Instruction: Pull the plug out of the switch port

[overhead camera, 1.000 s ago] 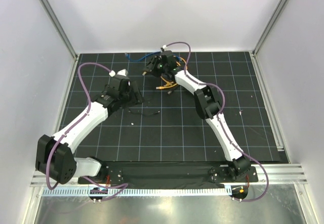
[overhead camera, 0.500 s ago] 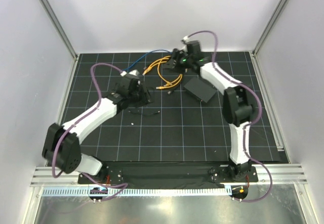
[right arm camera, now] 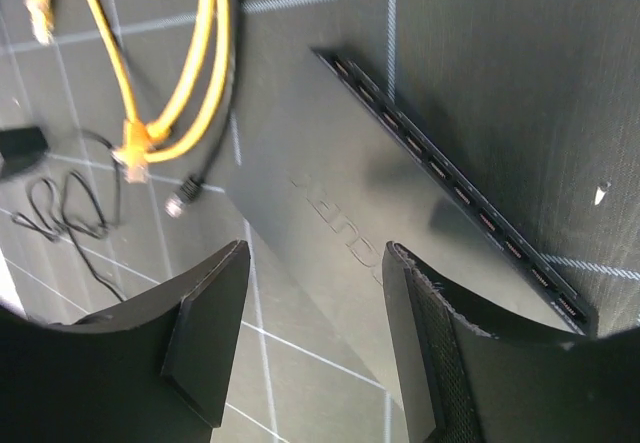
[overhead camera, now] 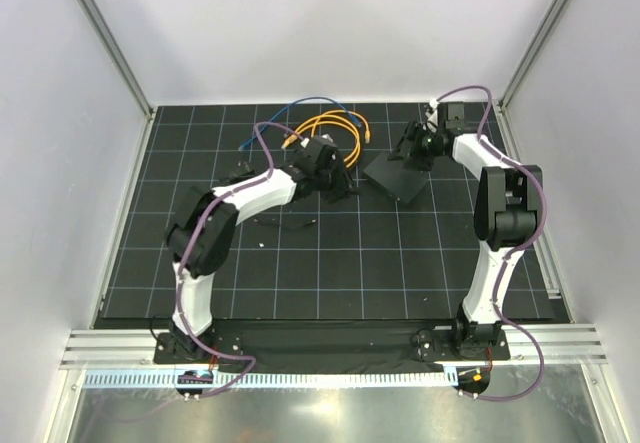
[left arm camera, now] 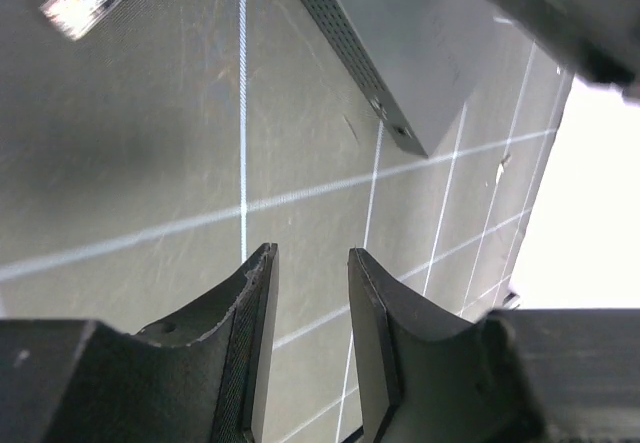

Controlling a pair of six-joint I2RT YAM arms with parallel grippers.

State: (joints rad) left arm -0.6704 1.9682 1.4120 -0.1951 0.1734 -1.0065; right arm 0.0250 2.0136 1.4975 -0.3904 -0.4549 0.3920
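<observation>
Black switch ports (right arm camera: 450, 198) blurry | left end effector (left arm camera: 310, 258) ajar, right end effector (right arm camera: 318, 253) wide, empty

Left arm bent inward; left pincer (left arm camera: 312, 263) lies left of the black box (overhead camera: 397, 178), fingers narrowly parted, empty. Right arm stretched forward; right pincer (right arm camera: 318, 263) above the box, fingers wide apart, empty.

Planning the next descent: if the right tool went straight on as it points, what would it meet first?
Most likely the top of the black switch box, framed by the open right tool; depth is unclear.
</observation>
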